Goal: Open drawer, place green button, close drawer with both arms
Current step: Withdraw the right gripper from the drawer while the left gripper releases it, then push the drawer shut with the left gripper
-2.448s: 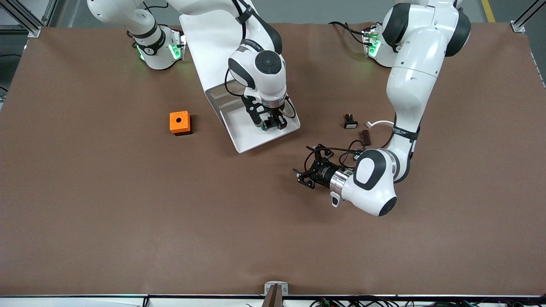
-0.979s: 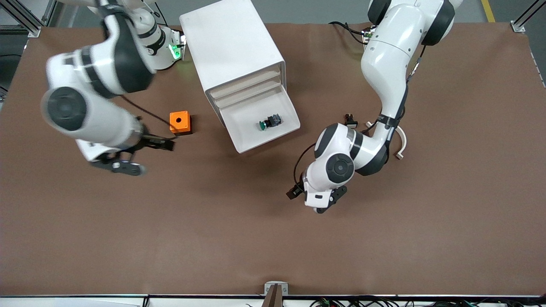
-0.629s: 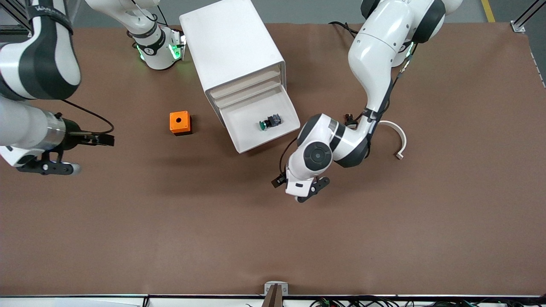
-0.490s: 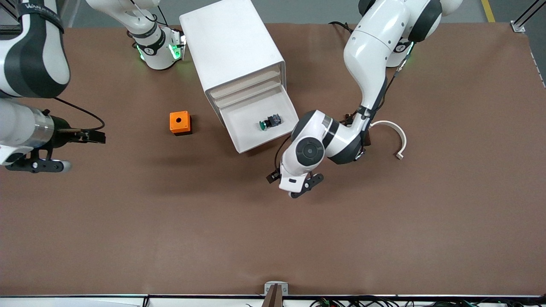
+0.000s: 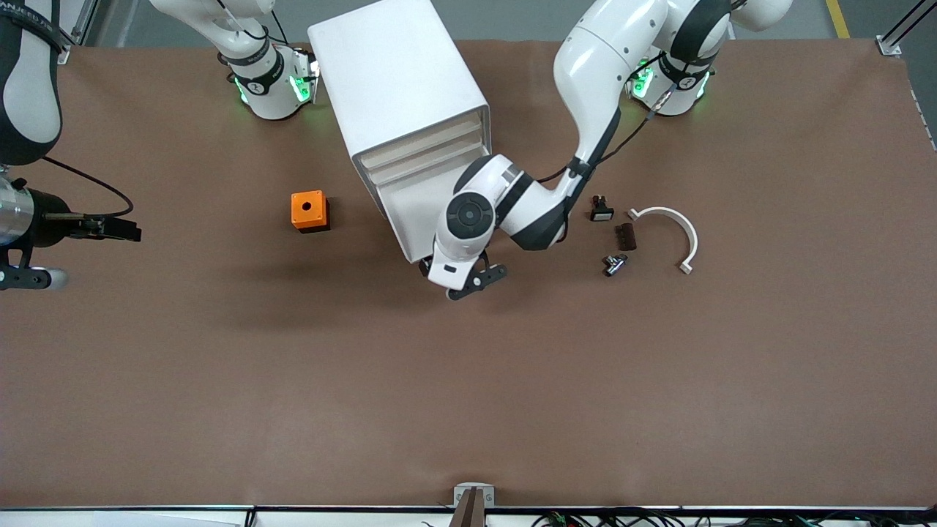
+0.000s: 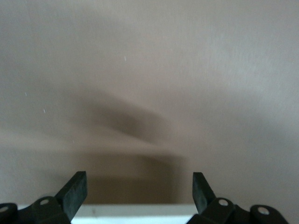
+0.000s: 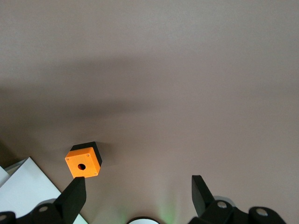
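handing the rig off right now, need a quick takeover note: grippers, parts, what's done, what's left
Left gripper: jaws open, empty, at the front edge of the open drawer.
Right gripper: jaws open, empty, waiting over the table at the right arm's end.
Button: not visible. The left arm covers most of the drawer's tray, so I cannot confirm it is inside.
Done: drawer open.
Left: check the button is in, then push the drawer shut.
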{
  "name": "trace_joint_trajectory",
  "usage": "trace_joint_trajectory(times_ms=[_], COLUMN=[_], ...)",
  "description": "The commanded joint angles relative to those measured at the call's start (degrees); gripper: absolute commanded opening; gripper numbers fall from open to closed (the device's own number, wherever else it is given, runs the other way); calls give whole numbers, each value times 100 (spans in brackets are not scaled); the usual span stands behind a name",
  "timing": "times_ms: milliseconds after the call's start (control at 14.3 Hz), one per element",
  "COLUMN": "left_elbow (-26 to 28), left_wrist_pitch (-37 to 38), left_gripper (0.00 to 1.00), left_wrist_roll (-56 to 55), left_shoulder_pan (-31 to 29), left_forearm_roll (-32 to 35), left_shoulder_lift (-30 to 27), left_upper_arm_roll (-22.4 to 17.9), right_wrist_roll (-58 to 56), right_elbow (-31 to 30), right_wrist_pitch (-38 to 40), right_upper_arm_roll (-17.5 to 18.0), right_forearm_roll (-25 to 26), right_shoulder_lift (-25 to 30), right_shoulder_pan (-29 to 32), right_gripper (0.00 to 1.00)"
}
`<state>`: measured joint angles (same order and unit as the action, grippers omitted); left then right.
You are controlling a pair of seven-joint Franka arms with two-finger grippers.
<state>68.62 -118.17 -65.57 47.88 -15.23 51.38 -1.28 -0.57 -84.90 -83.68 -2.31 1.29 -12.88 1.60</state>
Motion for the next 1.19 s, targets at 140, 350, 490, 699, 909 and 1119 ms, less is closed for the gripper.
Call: trace_joint_trajectory(times_ms=[140,350,490,699,909,1119], left_elbow=[151,160,160,160,160,160], left_wrist_pitch=[232,434,549,619,619,619], left_gripper=[99,99,99,99,99,99], left_wrist_roll=[-236,-368,-438,-579,-614,-711], left_shoulder_pan=[361,608,696,854,863,863], left_forearm_roll=[126,126,126,65,-41,-444], left_shoulder_lift=[-111,-111,-111,-111,-111,-67], left_upper_arm_roll=[-65,-48,-21,-12,215,269], right_wrist_roll=[101,109,83,22,101,101], right_elbow=[62,376,632,677,598,55], right_wrist_pitch=[-26,-17,9,44,308,72], right_upper_arm_roll=[143,135,143,143,170,161], right_forearm_roll=[30,47,39,-5,-189,-190], right_shoulder_lift=[58,14,14,22,329,803], right_shoulder_pan=[50,33,42,42,-107,-108], right_gripper=[100,100,100,100,100,100])
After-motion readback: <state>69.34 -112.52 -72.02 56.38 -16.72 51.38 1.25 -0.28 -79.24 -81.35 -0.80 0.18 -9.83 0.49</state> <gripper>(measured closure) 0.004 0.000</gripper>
